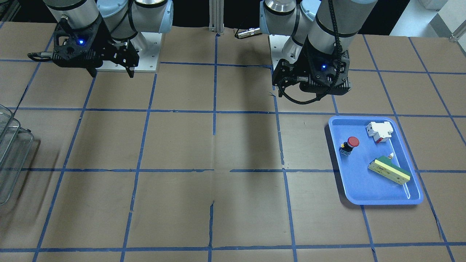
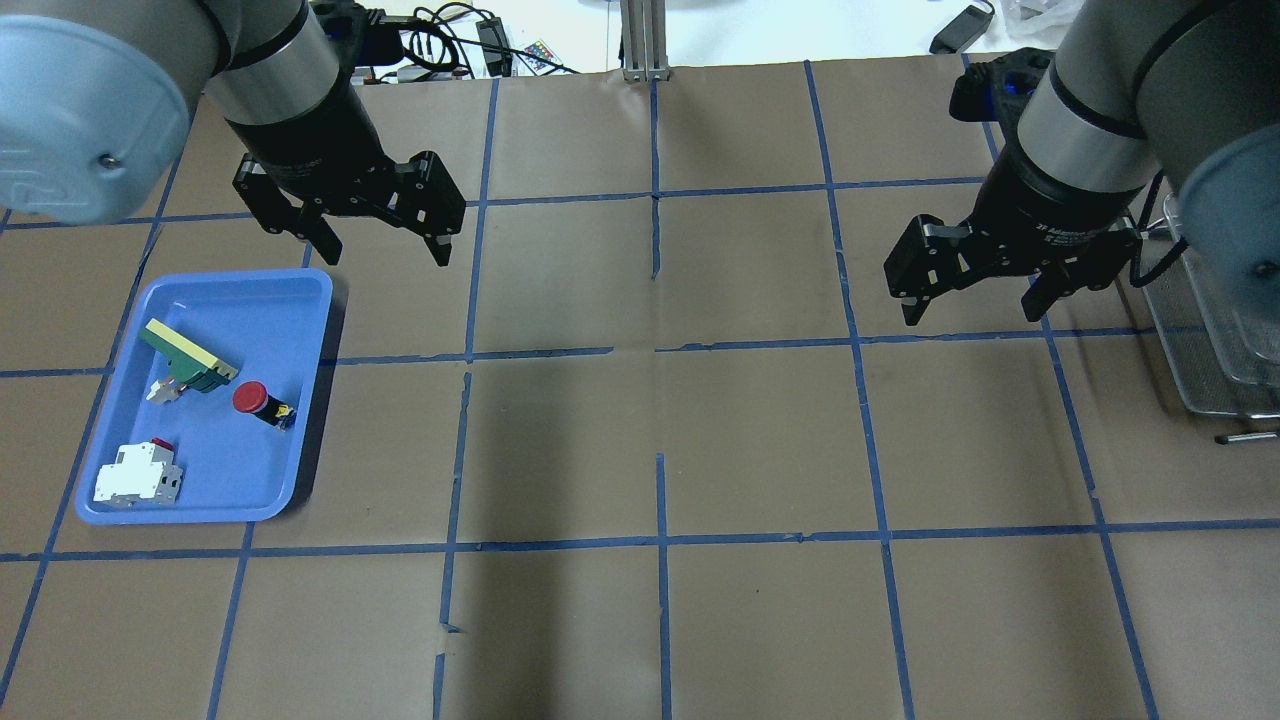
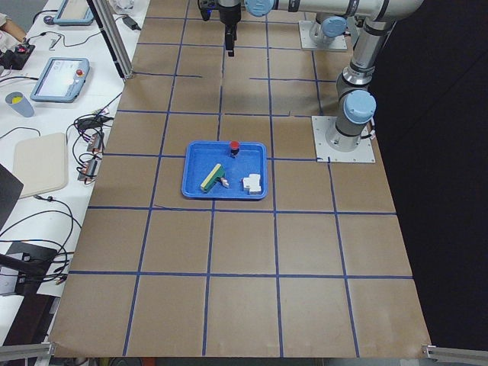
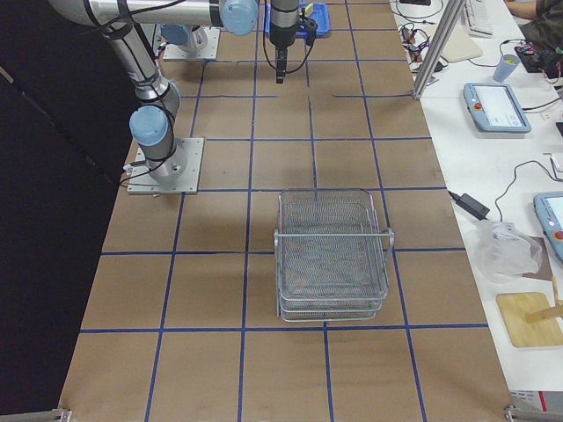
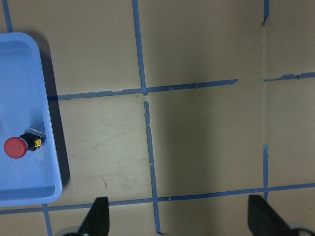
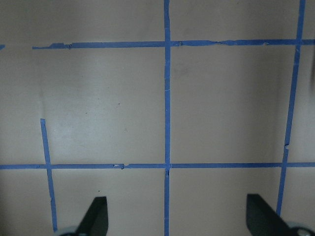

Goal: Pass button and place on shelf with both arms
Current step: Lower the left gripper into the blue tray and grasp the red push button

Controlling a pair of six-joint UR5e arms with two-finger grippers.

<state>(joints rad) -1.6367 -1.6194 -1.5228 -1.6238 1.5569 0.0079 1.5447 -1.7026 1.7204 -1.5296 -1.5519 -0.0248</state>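
Across the whole table (image 2: 760,440): brown paper with a blue tape grid, seams split in places. The side views show white benches with cables and tablet pendants along one long edge, and black behind the robot bases.

The shelf (image 4: 332,255) is at the robot's right end. It's whole only in the right side camera; the overhead and front-facing views crop it at the frame edge.

Both arms hang over the table, upper links cut off. Left gripper (image 2: 383,245) is spread wide, nothing in it, just beyond the tray's corner. Right gripper (image 2: 970,305) is spread wide, nothing in it, near the shelf. White lettering on the right wrist collar is too small to read. Wrist views show only fingertips at the bottom.

The blue tray (image 2: 240,470) is at the robot's left end, cropped in the left wrist view. It holds:
- green-and-cream bar (image 2: 188,357)
- white-and-red block (image 2: 138,475)
- button (image 2: 258,400), upright near the tray wall facing table centre, apart from both
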